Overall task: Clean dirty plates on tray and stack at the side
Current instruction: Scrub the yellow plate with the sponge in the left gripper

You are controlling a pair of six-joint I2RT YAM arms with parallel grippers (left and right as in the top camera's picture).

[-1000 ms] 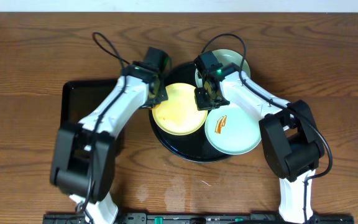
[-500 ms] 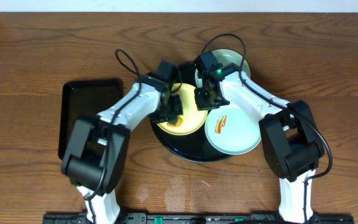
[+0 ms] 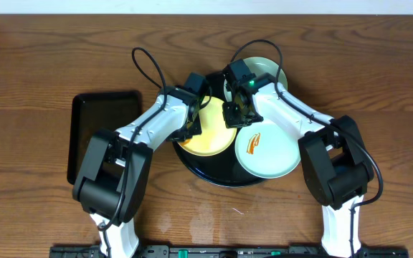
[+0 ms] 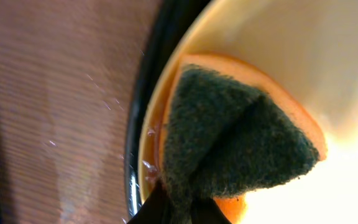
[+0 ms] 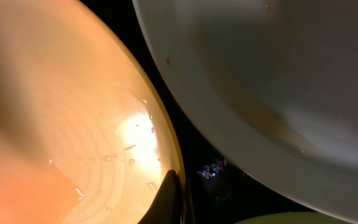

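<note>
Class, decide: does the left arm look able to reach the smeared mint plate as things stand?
Probably not directly: the right gripper, at the right edge of the yellow plate, stands between the left gripper with its sponge and the smeared mint plate.

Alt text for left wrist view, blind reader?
Dark green scouring pad with orange backing on the pale yellow plate near its rim, pinched by the left hand at bottom. Black tray and wood table at left.

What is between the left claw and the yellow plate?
An orange sponge with a dark green face, which the left claw presses on the yellow plate; left wrist view shows it.
</note>
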